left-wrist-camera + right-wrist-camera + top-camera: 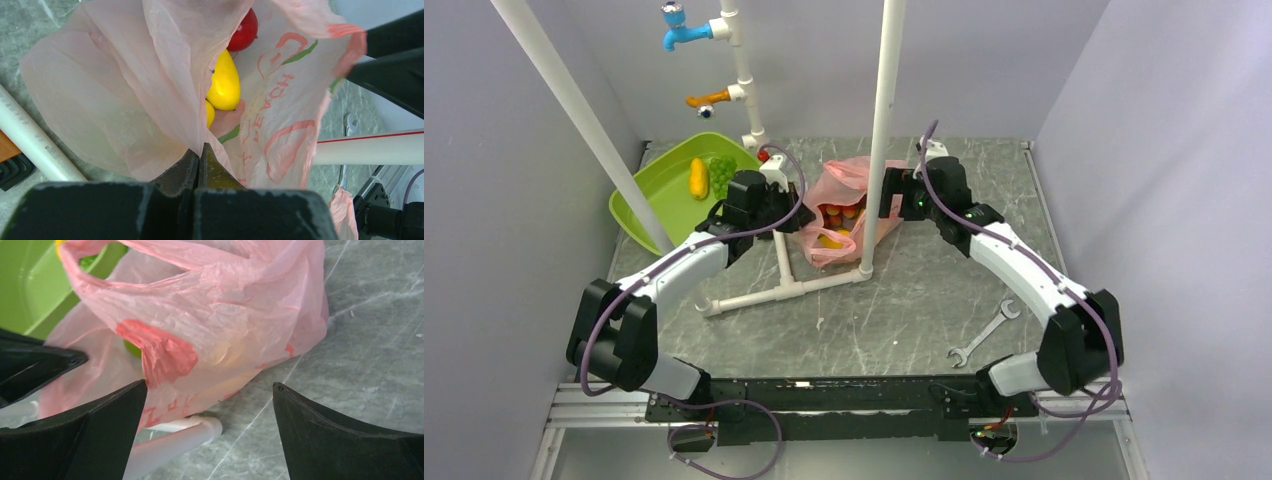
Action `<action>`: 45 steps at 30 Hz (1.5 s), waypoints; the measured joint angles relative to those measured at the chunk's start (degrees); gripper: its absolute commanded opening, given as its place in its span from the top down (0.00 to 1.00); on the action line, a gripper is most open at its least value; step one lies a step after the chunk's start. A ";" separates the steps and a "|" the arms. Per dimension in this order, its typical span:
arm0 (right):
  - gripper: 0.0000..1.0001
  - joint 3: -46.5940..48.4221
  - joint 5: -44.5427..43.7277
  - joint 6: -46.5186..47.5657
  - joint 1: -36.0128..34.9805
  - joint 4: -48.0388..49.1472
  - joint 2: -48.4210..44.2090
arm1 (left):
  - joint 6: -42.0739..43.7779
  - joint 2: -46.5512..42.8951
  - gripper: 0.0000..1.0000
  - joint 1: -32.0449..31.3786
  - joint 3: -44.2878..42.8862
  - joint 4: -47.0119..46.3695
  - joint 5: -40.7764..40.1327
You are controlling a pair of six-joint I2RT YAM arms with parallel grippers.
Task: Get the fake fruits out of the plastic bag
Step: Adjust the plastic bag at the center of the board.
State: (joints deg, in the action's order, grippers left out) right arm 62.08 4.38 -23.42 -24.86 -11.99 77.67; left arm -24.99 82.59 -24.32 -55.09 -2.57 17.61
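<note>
The pink plastic bag [854, 190] lies open at mid-table, just behind a white upright pipe. Inside it I see red fruits [841, 212] and a yellow mango-like fruit [829, 240]. In the left wrist view the bag [115, 90] gapes, showing the yellow fruit [224, 82] and a red fruit [245, 32] deep inside. My left gripper [200, 150] is shut, pinching the bag's near rim at the bag's left side [796, 215]. My right gripper [210, 390] is open and empty at the bag's right side [887, 195], with the bag [210, 315] just ahead of its fingers.
A green tray [649, 195] at the back left holds a slim yellow piece [698, 178] and green grapes [722, 172]. A white pipe frame [784, 290] lies on the table with uprights rising. A wrench [984, 335] lies at the right front. Taps stand at the back.
</note>
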 measured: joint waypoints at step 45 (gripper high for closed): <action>0.34 -17.75 12.70 14.23 2.69 15.80 -11.41 | -3.30 0.07 1.00 5.27 8.02 -7.43 10.49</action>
State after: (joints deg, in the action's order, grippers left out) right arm 44.34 17.08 -9.19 -22.17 3.81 66.26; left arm -28.29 82.65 -19.05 -47.07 -10.00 28.10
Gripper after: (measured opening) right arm 0.717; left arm 0.012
